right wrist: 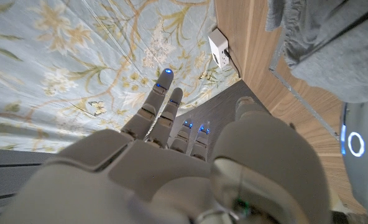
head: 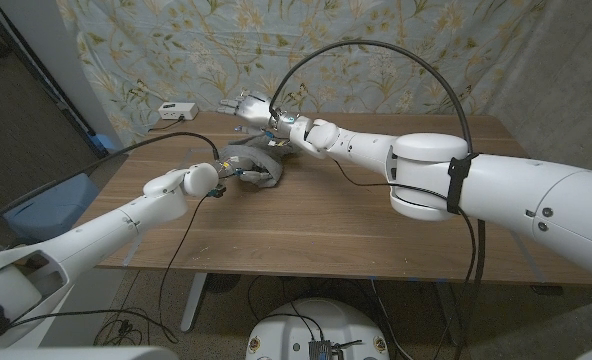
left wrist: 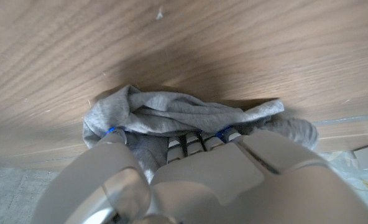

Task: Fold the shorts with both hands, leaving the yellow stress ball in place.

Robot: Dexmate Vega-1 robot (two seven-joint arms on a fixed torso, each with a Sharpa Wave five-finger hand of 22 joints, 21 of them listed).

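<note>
The grey shorts (head: 257, 165) lie bunched in a heap on the wooden table (head: 376, 235), left of its middle. My left hand (head: 220, 181) is at the heap's near left edge. In the left wrist view its fingers (left wrist: 193, 142) dig into the crumpled shorts (left wrist: 171, 115) and the thumb presses on the cloth, but it does not grip a fold yet. My right hand (head: 248, 104) hangs in the air beyond the shorts, over the table's far part, with fingers spread and nothing in it. In the right wrist view its fingers (right wrist: 165, 102) point at the curtain, and the shorts (right wrist: 333, 43) lie off to one side.
A small white box (head: 177, 110) with a cable stands at the table's far left corner, also in the right wrist view as the white box (right wrist: 218, 46). A flowered curtain (head: 376, 50) hangs behind the table. Black cables loop over my right arm and along my left arm.
</note>
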